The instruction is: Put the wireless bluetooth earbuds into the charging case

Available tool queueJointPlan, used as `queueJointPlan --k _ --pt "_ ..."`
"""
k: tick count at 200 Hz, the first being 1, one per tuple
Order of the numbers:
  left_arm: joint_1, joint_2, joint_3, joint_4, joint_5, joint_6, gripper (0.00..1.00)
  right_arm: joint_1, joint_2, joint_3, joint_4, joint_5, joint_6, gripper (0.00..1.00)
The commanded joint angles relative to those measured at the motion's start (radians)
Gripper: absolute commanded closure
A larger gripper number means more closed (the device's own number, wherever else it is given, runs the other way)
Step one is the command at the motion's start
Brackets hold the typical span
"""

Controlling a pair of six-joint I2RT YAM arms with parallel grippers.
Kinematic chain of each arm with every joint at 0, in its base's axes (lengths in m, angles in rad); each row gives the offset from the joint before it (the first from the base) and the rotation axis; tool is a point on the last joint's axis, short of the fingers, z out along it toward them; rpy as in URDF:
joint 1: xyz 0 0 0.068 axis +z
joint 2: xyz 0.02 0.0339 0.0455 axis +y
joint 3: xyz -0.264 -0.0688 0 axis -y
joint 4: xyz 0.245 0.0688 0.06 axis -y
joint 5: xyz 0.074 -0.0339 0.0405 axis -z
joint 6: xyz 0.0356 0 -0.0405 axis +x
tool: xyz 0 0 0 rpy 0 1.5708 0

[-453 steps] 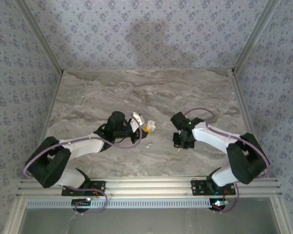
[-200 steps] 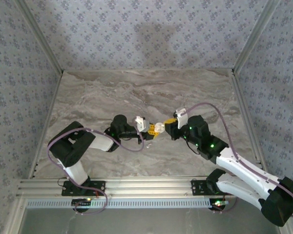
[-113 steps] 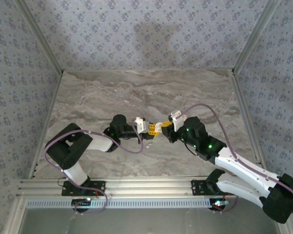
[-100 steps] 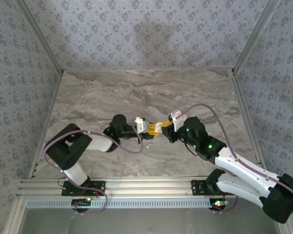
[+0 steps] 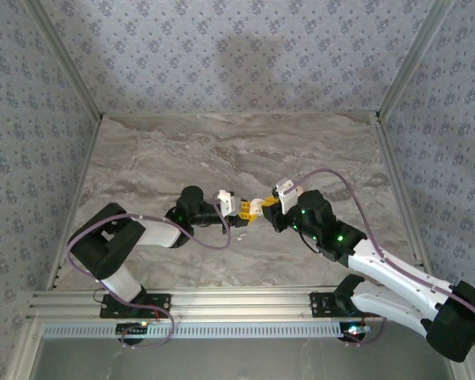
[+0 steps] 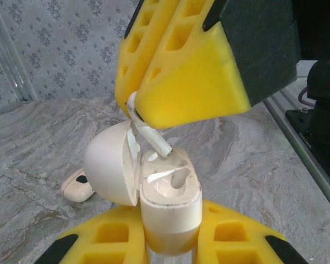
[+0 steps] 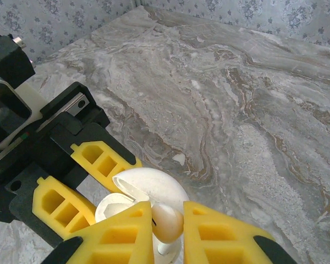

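- The cream-white rounded plastic charging case (image 6: 170, 203) stands upright at the bottom centre of the left wrist view. Its domed lid (image 6: 107, 165) is swung open to the left.
- The left gripper (image 6: 168, 245) is clamped on the base of the case, with one yellow foam-like finger (image 6: 99, 239) on either side of it.
- A white stemmed plastic earbud (image 6: 151, 137) hangs just above the open case. Its stem slants down and its tip is at the mouth of one socket; I cannot tell whether it touches.
- The right gripper (image 6: 136, 105) comes in from the top of that view with its yellow fingers pinched tight on the head of the earbud.
- In the right wrist view the earbud (image 7: 168, 220) sits between the right gripper's (image 7: 168, 231) two fingers at the bottom centre. The open case (image 7: 148, 190) is just behind it, and the left gripper (image 7: 114, 190) reaches in from the left.
- In the top view the two grippers meet tip to tip at the centre, the left gripper (image 5: 241, 208) on the left and the right gripper (image 5: 267, 204) on the right. The case between them is too small to make out.
- A second earbud (image 6: 77, 185), cream with a dark spot, lies on the grey marble-patterned table (image 6: 38, 148), left of the case and apart from it.
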Motion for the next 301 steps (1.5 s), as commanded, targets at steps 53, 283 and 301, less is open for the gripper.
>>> queueJointPlan --k 53,283,301 --pt "-0.007 -0.028 -0.002 0.085 -0.019 -0.04 0.83 0.019 0.016 0.014 -0.032 -0.062 -0.024 0.82" --pt "-0.033 -0.096 -0.062 0.05 -0.127 0.142 0.84 0.034 -0.02 0.054 -0.128 -0.012 -0.081 0.82" --pt "-0.035 -0.102 -0.065 0.05 -0.132 0.147 0.84 0.035 -0.012 0.057 -0.127 -0.016 -0.081 0.82"
